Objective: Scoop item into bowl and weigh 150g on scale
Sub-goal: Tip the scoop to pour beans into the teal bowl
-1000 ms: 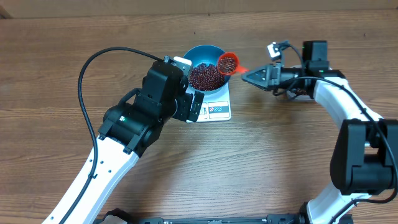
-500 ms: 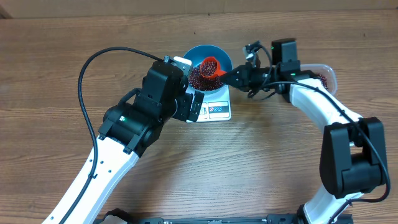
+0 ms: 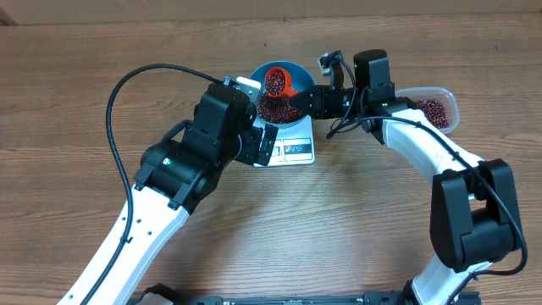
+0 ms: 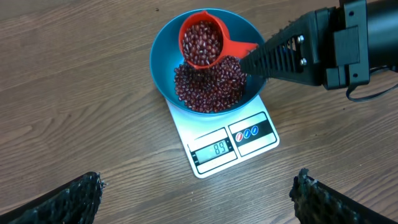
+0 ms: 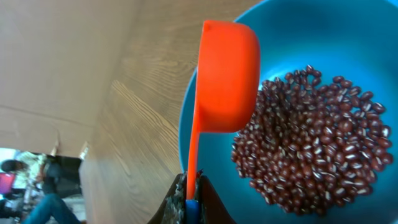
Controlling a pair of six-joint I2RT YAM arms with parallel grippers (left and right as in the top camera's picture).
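Note:
The blue bowl (image 4: 163,56) stands on the white scale (image 4: 249,134), whose display reads 89. A heap of dark red beans (image 4: 211,84) lies in the bowl. My right gripper (image 5: 191,186) is shut on the thin handle of a red scoop (image 4: 202,40). The scoop hangs tipped over the bowl's far side and is full of beans. In the overhead view the scoop (image 3: 276,82) is above the bowl (image 3: 301,72), with the right gripper (image 3: 312,102) at the bowl's right rim. My left gripper (image 4: 198,183) is open high up at the left edge of the scale.
A clear plastic tub (image 3: 432,106) holding more beans sits to the right of the scale, behind the right arm. The left arm's black wrist (image 3: 224,127) hangs just left of the scale (image 3: 296,151). Wooden tabletop lies all around.
The right gripper has carried the scoop leftward from the bowl's right edge to over its middle and tipped it. The tub has come into view. The left arm has not moved.

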